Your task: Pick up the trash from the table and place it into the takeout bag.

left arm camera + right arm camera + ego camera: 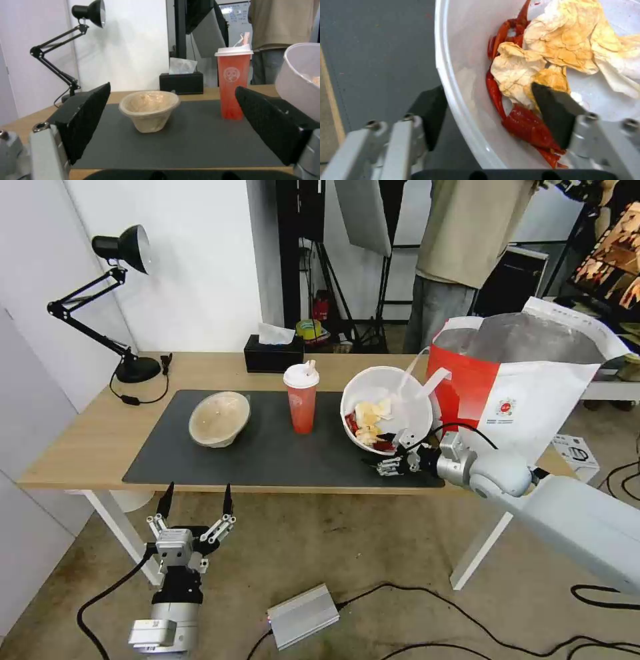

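On the dark grey mat of the desk, three pieces of trash stand in a row: the beige lidded bowl toward the lamp end, the red drink cup in the middle, and the white bowl nearest the takeout bag. The white bowl is tipped up on its side, its mouth turned toward the robot, with yellowish paper and red scraps gathered against its lower wall. The right pincer is at the bowl's near rim; in the right wrist view one finger sits inside the bowl over the scraps and the other outside against the wall, so the rim runs between them and the pincer is closing on the wall. That hold suits a thin-walled bowl too wide to take across its body. The takeout bag stands open just beside the bowl at the desk's right end, its foil lining showing, so the carry should be short. The left pincer waits in front of the desk with its fingers spread, pointed at the beige lidded bowl.
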Robot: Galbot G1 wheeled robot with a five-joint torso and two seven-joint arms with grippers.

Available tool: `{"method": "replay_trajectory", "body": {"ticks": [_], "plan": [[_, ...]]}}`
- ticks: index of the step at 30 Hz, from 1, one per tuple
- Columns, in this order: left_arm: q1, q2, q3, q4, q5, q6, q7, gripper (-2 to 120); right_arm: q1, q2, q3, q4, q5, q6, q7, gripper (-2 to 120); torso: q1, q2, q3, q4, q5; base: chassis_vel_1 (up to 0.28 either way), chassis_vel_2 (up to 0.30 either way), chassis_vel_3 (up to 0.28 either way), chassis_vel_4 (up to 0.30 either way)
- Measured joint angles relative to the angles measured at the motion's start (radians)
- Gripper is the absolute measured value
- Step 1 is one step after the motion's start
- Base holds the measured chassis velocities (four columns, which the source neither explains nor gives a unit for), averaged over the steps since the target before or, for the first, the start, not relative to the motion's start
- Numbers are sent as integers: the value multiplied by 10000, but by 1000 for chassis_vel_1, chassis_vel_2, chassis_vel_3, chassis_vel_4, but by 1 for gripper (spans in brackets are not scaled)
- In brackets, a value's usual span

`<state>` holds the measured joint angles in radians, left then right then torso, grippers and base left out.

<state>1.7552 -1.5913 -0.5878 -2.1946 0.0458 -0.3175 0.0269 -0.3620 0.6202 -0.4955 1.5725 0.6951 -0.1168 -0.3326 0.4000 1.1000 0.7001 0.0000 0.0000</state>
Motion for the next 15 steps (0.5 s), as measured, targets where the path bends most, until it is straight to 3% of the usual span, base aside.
{"method": "replay_trajectory", "body": {"ticks": [3, 15], "plan": [[4, -3, 38, 13, 1, -28, 6, 100, 15, 7, 0, -33, 4, 23, 16, 47, 0, 0, 0, 0, 0, 0, 0, 0, 0], [41, -10, 116, 50, 57, -91, 25, 100, 69, 101, 8, -114, 10, 120, 110, 6, 0, 0, -1, -1, 0, 0, 0, 0, 0]]}}
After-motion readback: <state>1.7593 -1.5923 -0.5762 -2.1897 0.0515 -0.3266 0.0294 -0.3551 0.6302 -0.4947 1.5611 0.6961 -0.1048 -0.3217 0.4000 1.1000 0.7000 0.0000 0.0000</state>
